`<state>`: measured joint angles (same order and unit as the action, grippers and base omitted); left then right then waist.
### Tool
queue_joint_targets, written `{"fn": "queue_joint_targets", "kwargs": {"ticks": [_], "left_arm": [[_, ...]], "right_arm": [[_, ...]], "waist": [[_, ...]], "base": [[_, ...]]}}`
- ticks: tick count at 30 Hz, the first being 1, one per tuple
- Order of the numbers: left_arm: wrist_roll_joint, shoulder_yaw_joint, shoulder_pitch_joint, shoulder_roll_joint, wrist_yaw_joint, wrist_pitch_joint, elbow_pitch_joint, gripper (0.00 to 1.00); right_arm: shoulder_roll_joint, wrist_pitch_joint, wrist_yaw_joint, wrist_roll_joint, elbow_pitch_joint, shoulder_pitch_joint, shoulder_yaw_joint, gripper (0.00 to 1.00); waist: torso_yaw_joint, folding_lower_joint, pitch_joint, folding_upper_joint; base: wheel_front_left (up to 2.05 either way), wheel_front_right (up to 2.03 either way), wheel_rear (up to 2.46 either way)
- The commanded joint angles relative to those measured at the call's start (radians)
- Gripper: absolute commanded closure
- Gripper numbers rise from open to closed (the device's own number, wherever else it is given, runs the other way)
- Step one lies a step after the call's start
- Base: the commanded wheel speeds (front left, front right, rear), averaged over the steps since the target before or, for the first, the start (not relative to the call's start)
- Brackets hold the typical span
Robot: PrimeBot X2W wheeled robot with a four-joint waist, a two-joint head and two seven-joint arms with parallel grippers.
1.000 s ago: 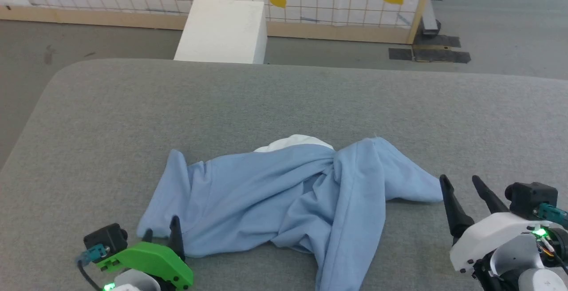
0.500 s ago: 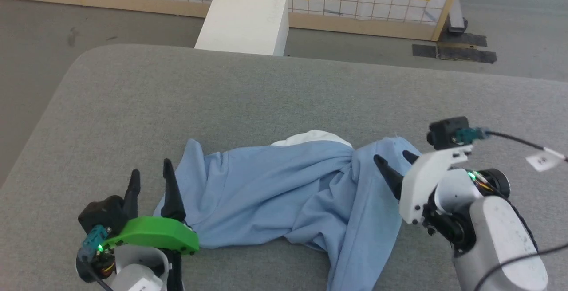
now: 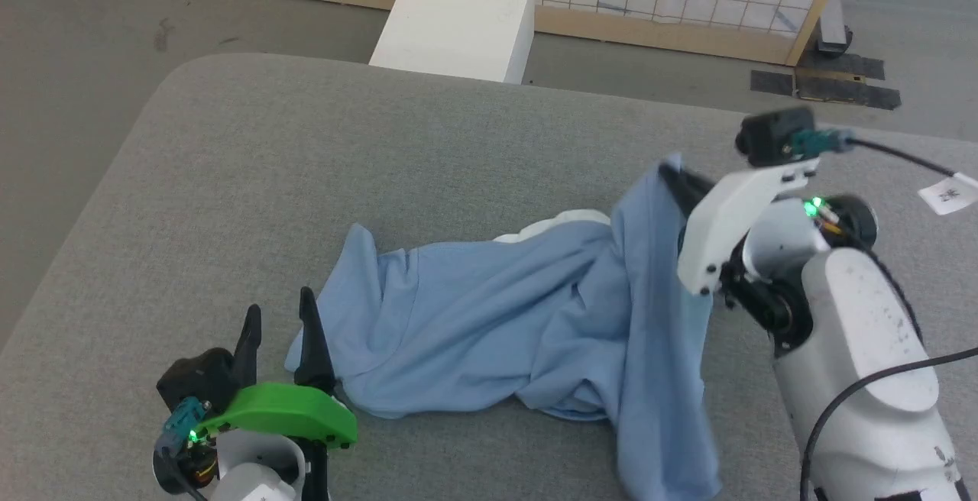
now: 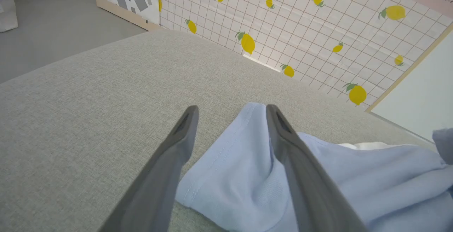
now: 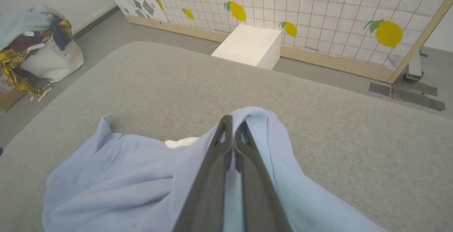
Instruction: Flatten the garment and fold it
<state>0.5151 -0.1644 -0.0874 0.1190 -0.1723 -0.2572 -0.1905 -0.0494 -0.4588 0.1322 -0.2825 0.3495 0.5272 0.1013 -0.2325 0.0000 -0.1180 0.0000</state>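
r gripper [image 3: 674, 179] pinched tight on garment [image 3: 489, 310] edge, i see it tented up; rest crumpled, sky-blue. l gripper [image 3: 279, 306] spread wide at left corner.

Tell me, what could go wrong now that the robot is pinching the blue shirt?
1. The right gripper is shut on just a small fold of the garment, so the soft fabric could slip out when it pulls.
2. The left gripper is open above the table beside the garment's corner without holding it, so the whole garment may slide instead of spreading flat.
3. The white cloth peeking out at the far edge might get dragged along.
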Motion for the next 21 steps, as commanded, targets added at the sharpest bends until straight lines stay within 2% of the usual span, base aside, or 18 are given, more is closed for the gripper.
{"fn": "queue_joint_targets", "kwargs": {"ticks": [1,5,9,12,16,21], "left_arm": [[-0.016,0.010,-0.007,-0.008,0.010,-0.004,-0.005,0.00],[-0.033,0.030,-0.002,-0.016,0.022,-0.004,-0.017,0.00],[-0.043,0.040,0.012,-0.022,0.034,-0.004,-0.028,0.00],[-0.048,0.047,0.019,-0.022,0.041,-0.004,-0.034,0.00],[-0.054,0.051,0.022,-0.019,0.045,-0.004,-0.037,0.00],[-0.055,0.051,0.020,-0.014,0.049,-0.004,-0.043,0.00]], "right_arm": [[-0.001,0.045,-0.002,0.001,-0.019,0.025,0.004,1.00],[-0.001,0.139,-0.002,0.027,-0.069,0.005,-0.047,1.00],[-0.001,0.167,-0.002,0.019,-0.090,-0.113,-0.204,1.00],[-0.001,0.163,-0.002,-0.012,-0.059,-0.217,-0.340,1.00],[-0.001,0.155,-0.002,-0.019,0.002,-0.314,-0.467,1.00],[-0.001,0.163,-0.002,-0.001,0.040,-0.393,-0.556,1.00]], "waist": [[0.010,0.0000,0.008,0.0000],[0.036,0.0000,0.030,0.0000],[0.070,0.0000,0.049,0.0000],[0.098,0.0000,0.056,0.0000],[0.133,0.0000,0.056,0.0000],[0.169,0.0000,0.055,0.0000]], "base": [[0.00,0.00,0.00],[0.00,0.00,0.00],[0.00,0.00,0.00],[0.00,0.00,0.00],[0.00,0.00,0.00],[0.00,0.00,0.00]]}}
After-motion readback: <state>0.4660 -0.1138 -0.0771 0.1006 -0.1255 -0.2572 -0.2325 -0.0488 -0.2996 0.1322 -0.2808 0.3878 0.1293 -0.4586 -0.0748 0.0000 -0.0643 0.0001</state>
